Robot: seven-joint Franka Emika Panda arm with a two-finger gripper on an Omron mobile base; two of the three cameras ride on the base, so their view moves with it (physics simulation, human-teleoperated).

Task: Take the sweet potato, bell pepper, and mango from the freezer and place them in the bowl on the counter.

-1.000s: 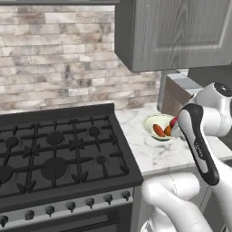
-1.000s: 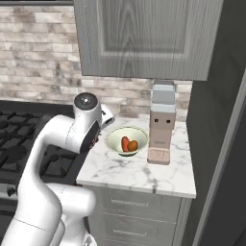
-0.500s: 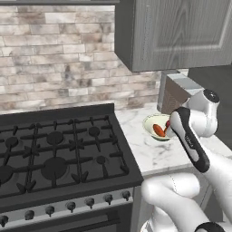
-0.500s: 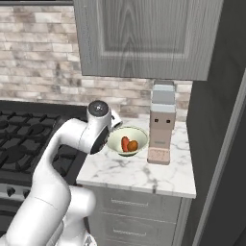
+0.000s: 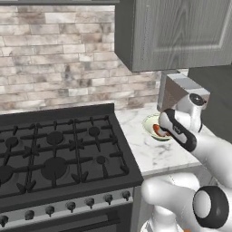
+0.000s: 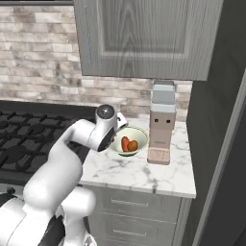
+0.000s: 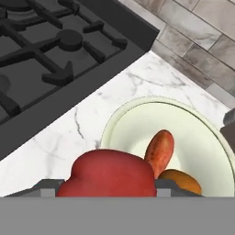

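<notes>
Gripper [image 7: 108, 189] gripping bell pepper [image 7: 109, 176] above bowl [image 7: 202, 137]

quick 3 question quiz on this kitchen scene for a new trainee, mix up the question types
1. True or false: the bowl stands on the stove.
2. Which item does the claw hold? A) mango B) bell pepper C) sweet potato
3. Fill in: besides the held item, the bowl contains ___ pieces of produce.

Key
1. False. It stands on the counter, between the stove and the beige countertop appliance.
2. B. The red bell pepper sits between the fingers, above the bowl's near rim.
3. Two: the sweet potato and the mango.
</notes>
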